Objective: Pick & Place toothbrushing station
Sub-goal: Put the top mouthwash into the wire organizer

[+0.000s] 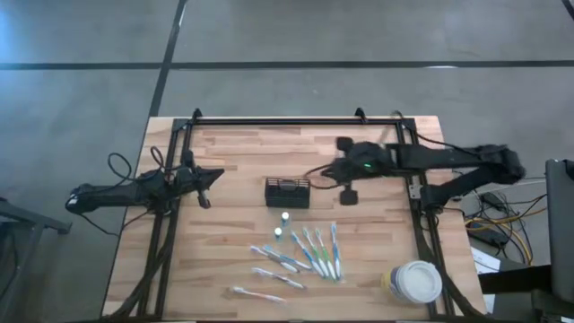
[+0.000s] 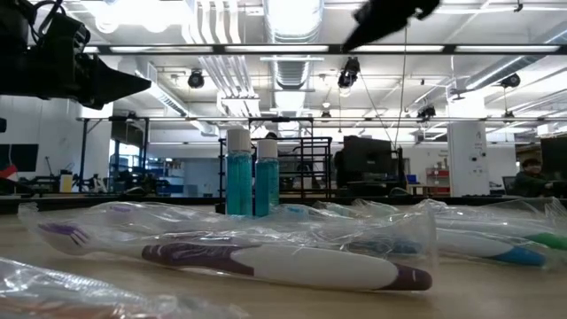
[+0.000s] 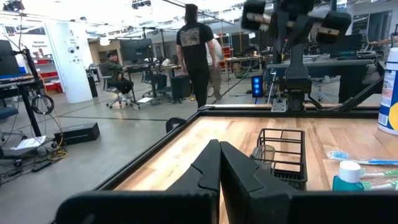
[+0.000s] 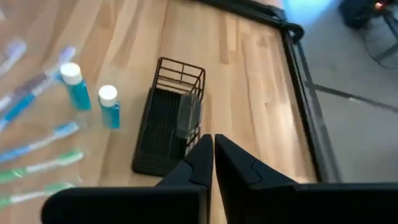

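The toothbrushing station, a small black wire caddy (image 1: 287, 192), stands on its base at the middle of the wooden table; it also shows in the right wrist view (image 4: 168, 124) and the left wrist view (image 3: 283, 155). A small clear cup (image 3: 264, 154) sits inside it. My right gripper (image 1: 325, 173) is shut and empty, in the air just right of the caddy, fingers (image 4: 208, 146) pointing at it. My left gripper (image 1: 218, 175) is shut and empty, left of the caddy and pointing toward it (image 3: 219, 152).
Two small blue bottles with white caps (image 1: 282, 225) stand just in front of the caddy. Several wrapped toothbrushes (image 1: 309, 253) lie nearer the table's front edge. A round white tub (image 1: 417, 281) stands at the front right corner. A black frame (image 1: 296, 121) rims the table.
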Action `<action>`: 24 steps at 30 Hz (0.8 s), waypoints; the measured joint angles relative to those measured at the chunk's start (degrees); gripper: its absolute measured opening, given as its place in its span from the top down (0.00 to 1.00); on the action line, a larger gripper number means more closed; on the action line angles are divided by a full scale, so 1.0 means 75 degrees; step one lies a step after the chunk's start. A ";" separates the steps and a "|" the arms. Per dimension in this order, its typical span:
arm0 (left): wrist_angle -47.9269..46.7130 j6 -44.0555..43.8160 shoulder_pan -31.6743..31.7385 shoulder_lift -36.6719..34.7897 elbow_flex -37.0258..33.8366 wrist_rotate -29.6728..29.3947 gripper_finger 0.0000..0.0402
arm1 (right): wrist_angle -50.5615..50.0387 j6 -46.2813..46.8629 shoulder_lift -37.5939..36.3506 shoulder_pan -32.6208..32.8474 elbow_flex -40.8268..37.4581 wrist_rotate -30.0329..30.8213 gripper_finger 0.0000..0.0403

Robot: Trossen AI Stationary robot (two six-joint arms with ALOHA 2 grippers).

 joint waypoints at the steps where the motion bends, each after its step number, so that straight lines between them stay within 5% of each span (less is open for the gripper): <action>1: -0.0010 -0.0024 0.0000 0.0000 -0.0001 0.0000 0.99 | -0.0423 -0.0260 0.0381 -0.0001 0.0546 -0.0112 0.93; 5: -0.0120 -0.0050 0.0000 0.0000 0.0011 0.0003 0.99 | -0.2014 -0.1175 0.1799 0.0002 0.2660 -0.0913 0.83; 12: -0.0205 -0.0081 -0.0003 0.0080 0.0016 0.0009 0.99 | -0.3834 -0.2813 0.3960 0.0175 0.5203 -0.1158 0.63; 24: -0.0241 -0.0047 -0.0003 0.0093 0.0016 0.0009 0.99 | -0.5258 -0.3922 0.6283 0.0458 0.6995 -0.1793 0.50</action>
